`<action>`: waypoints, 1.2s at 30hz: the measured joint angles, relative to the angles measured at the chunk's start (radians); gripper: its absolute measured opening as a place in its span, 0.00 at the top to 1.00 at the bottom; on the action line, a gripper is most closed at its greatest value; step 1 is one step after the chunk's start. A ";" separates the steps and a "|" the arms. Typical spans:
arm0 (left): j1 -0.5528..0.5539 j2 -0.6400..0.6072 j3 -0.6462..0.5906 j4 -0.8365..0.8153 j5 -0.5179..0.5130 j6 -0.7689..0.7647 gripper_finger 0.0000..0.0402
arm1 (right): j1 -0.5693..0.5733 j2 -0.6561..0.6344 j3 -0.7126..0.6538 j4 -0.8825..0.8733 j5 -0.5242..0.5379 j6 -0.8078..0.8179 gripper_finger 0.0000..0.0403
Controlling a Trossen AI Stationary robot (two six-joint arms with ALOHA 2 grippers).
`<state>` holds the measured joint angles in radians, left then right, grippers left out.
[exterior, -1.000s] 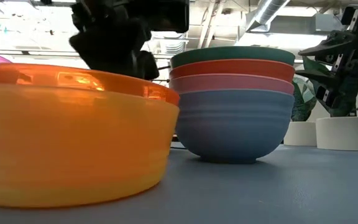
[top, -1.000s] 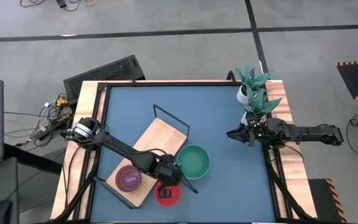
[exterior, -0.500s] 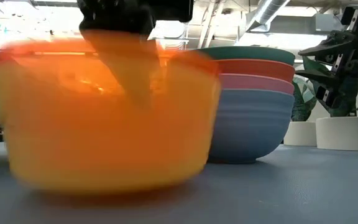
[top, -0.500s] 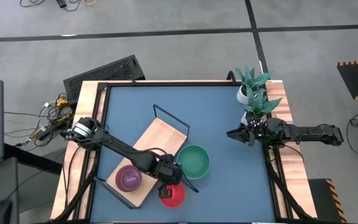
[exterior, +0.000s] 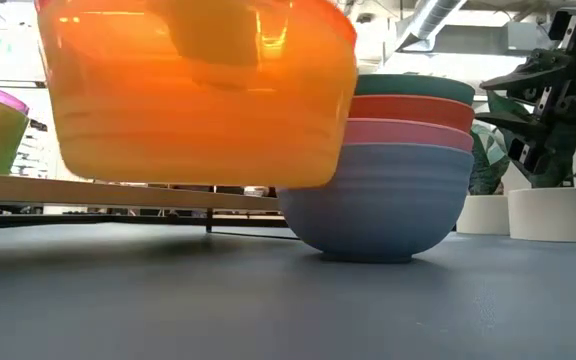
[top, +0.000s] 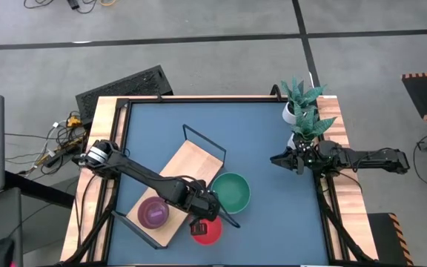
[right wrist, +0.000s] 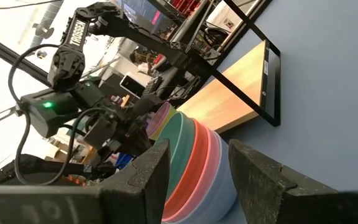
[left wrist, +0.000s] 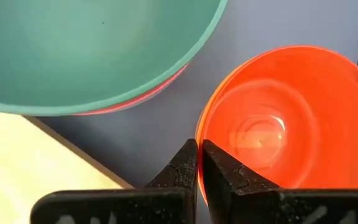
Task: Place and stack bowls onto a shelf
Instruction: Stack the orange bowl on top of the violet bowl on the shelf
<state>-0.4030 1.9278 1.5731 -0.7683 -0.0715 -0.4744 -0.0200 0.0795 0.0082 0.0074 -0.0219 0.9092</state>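
My left gripper [top: 202, 214] is shut on the orange bowl [top: 209, 233], which hangs clear of the blue table in the low view [exterior: 198, 95]. Beside it stands a stack of bowls [exterior: 388, 170], teal on top [top: 233, 191], then red, pink and pale blue, resting on the table by the blue bowl's base. The shelf [top: 187, 172] lies aslant left of the stack, and a purple bowl [top: 154, 213] sits on its near end. My right gripper [top: 276, 159] waits open near the table's right edge, next to the plant. My left gripper pinches the orange bowl's rim [left wrist: 199, 142] on its side toward the shelf, one finger [left wrist: 219, 171] inside the bowl and one outside. The fingers come from above, pointing down. The bowl is lifted clear of the table and hangs below them, nearly level.
A white pot with a green plant [top: 300, 111] stands at the far right corner, close to my right arm. The shelf's black wire frame [top: 204, 141] rises at its far end. Open blue tabletop [top: 273, 230] lies near and right of the stack.
My left gripper has risen with the orange bowl. A second ago the bowl rested on the table; then it tipped and shifted a little toward the right, and now it hangs clear above the tabletop. The right arm has kept still.
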 joint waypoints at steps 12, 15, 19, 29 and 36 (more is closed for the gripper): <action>0.010 -0.064 0.001 0.051 -0.023 -0.053 1.00 | 0.000 0.000 0.000 0.000 -0.002 0.001 0.53; 0.011 -0.064 0.001 0.069 0.003 -0.072 1.00 | 0.000 0.000 0.000 0.000 -0.002 0.000 0.53; 0.010 -0.071 0.001 0.104 0.012 -0.107 1.00 | 0.000 0.000 0.000 0.000 -0.002 -0.001 0.53; 0.010 -0.079 0.007 0.080 0.068 -0.219 1.00 | 0.000 0.000 0.000 0.000 -0.003 0.006 0.53; 0.010 -0.095 0.011 0.009 0.042 -0.207 1.00 | 0.000 0.000 0.000 0.000 -0.003 0.001 0.53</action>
<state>-0.3927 1.8326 1.5837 -0.7590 -0.0296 -0.6810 -0.0200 0.0792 0.0082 0.0075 -0.0250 0.9107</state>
